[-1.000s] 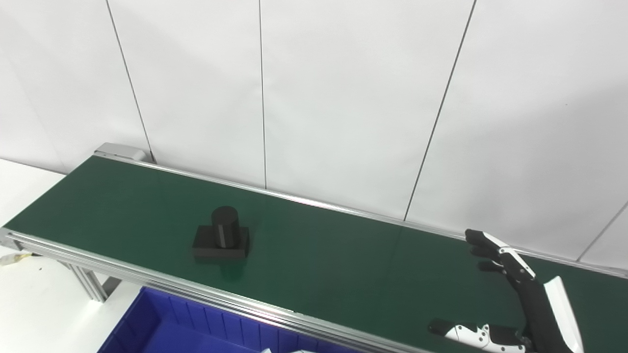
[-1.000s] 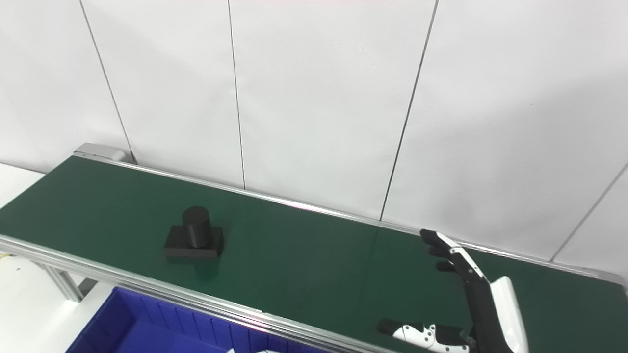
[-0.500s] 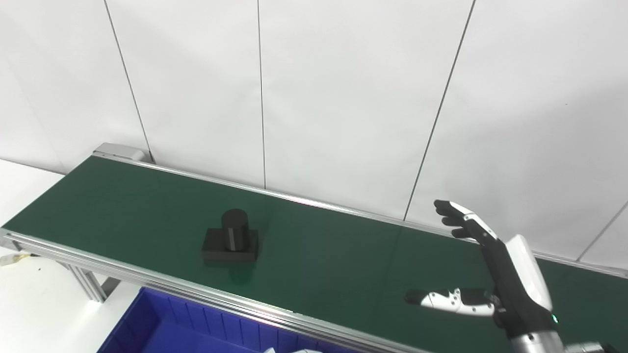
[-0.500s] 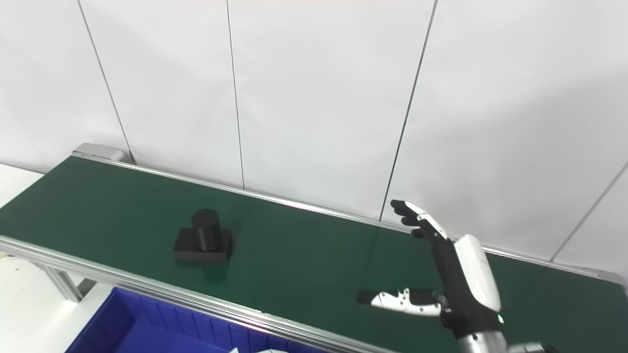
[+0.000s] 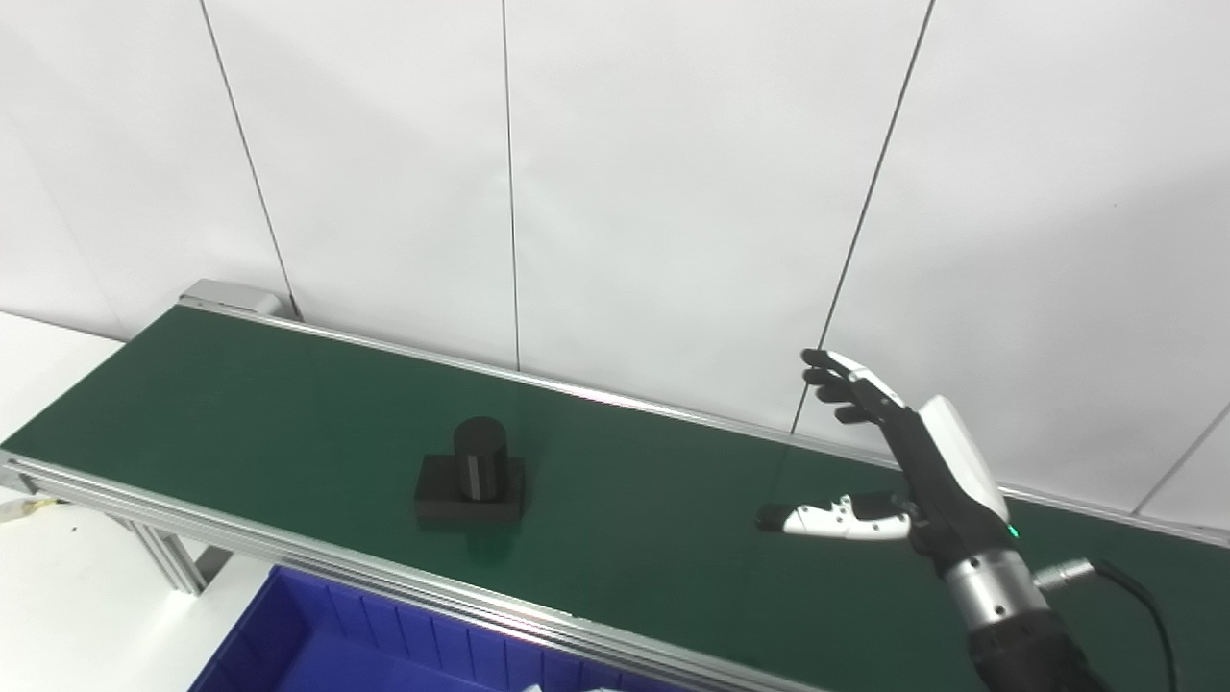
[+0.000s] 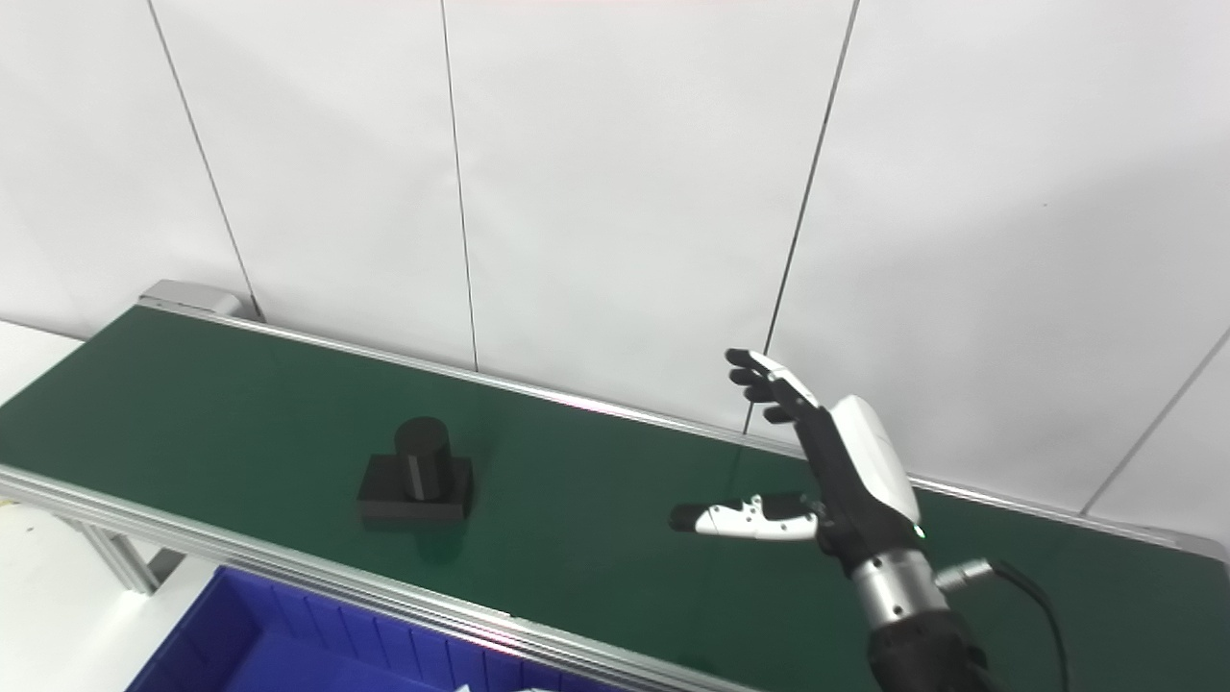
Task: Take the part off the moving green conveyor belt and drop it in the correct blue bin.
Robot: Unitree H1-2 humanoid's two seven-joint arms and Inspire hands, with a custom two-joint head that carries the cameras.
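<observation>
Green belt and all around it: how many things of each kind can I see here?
Black part: 1
Green conveyor belt: 1
Blue bin: 1
Robot hand, the right one, fingers spread and holding nothing: 1
Total: 4

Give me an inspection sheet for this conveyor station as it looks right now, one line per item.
Surface: green conveyor belt with aluminium side rails.
Job's things: black part, a cylinder on a square base, upright on the belt; blue bin below the near rail, partly in view.
Clutter: nothing seen on the belt.
Hands: right hand open, raised above the belt, apart from the part; left hand not in view.
Cables: black cable at the right wrist.
Surroundings: white panelled wall behind.
</observation>
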